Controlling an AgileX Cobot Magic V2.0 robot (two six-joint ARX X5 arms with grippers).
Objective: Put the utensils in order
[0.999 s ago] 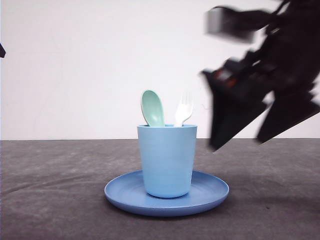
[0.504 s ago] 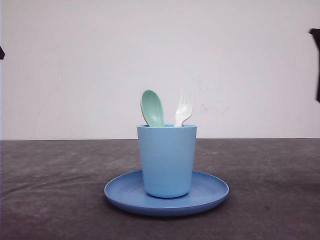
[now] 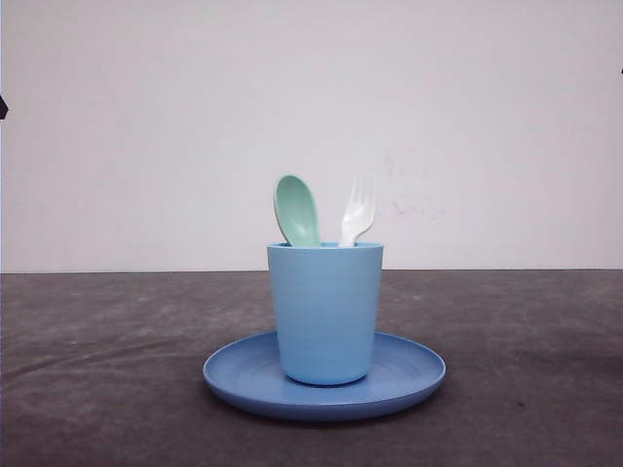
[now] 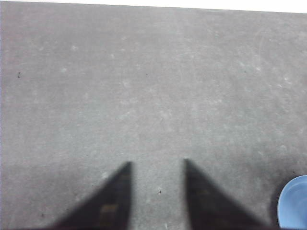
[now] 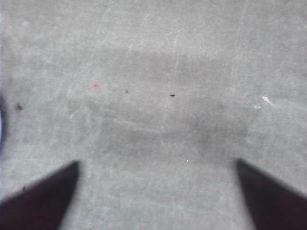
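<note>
The mint-green spoon [image 3: 297, 209] and the white fork [image 3: 358, 211] are seen standing in the light blue cup [image 3: 325, 311], the spoon bowl and the fork tines raised above the rim, the handles hidden inside. The cup is placed on the round blue plate [image 3: 414, 375], near its middle, and the plate is laid on the dark grey table [image 3: 107, 370]. The task is judged to be finished, or very nearly. In the left wrist view, the left gripper [image 4: 157, 165] is held over bare table with its fingers parted by a moderate gap and nothing is gripped; an edge of the plate is seen at the corner of that view. In the right wrist view, the right gripper [image 5: 157, 165] is held widely spread above the table and is also empty; the picture there is soft, so its height over the surface cannot be judged well. What could go wrong now is mainly a knock: the cup is tall and probably light, so if it were brushed by an arm, it could be tipped and both utensils spilled out.
</note>
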